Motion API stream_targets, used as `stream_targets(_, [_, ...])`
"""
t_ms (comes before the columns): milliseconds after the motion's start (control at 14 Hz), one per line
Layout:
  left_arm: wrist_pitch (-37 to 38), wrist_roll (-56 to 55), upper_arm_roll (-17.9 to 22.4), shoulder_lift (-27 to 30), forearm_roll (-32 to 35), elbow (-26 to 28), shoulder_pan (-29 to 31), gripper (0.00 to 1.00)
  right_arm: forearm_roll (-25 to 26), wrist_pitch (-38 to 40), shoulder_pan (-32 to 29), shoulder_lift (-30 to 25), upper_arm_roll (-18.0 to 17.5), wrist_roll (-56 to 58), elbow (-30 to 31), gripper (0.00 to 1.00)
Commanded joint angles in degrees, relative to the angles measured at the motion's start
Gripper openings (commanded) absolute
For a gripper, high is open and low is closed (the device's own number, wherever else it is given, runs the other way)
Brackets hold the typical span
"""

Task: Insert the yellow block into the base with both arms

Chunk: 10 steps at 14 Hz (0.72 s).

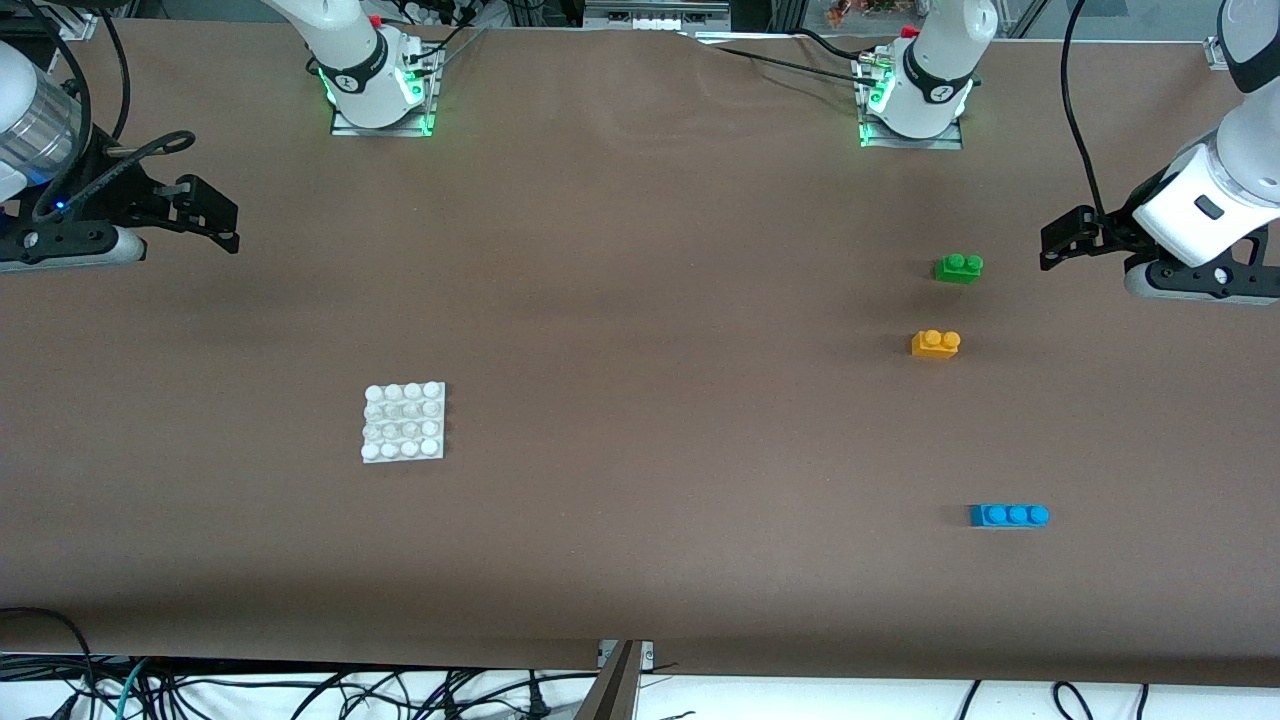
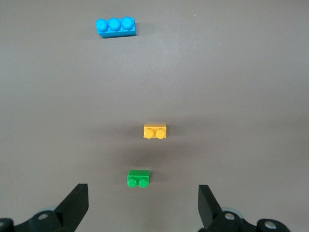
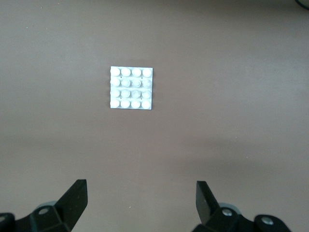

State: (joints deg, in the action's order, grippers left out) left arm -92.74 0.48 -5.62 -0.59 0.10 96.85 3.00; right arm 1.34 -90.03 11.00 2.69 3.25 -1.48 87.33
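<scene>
1. While both arms hang raised at the table's two ends, your left gripper (image 2: 142,205) hovers with its fingers spread wide and nothing between them, over the bare table at the left arm's end.
2. You will find the yellow block (image 1: 936,343) lying flat on the table, studs up, well apart from that gripper and untouched.
3. In the left wrist view the green brick (image 2: 138,179) sits between the gripper and the yellow block (image 2: 155,131), and the blue brick (image 2: 116,26) lies well past both.
4. From the front, the green brick (image 1: 959,267) is farther from the camera than the yellow one, the blue brick (image 1: 1009,515) nearer.
5. Your right gripper (image 3: 140,203) is likewise spread and empty; it appears to hang over bare table at the right arm's end.
6. You see the base (image 1: 404,422) flat on the table toward the right arm's end, studs up, well apart from every brick; it shows in the right wrist view (image 3: 131,88), clear of the fingers.
</scene>
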Motion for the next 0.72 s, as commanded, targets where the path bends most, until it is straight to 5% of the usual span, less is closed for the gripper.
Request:
stream_targets(0, [1.4,0.8,-0.1,-0.7,-1.0,-1.9,0.2,1.0,-0.9,0.2,-0.3,0.5,0.1,0.5,-1.3,0.99])
stream_targets(645, [1.7,1.0,-0.1,-0.7,-0.9,-1.9,0.2,1.0,-1.0,-0.8,-0.1,0.5,-0.3,-0.3,-1.4,0.99])
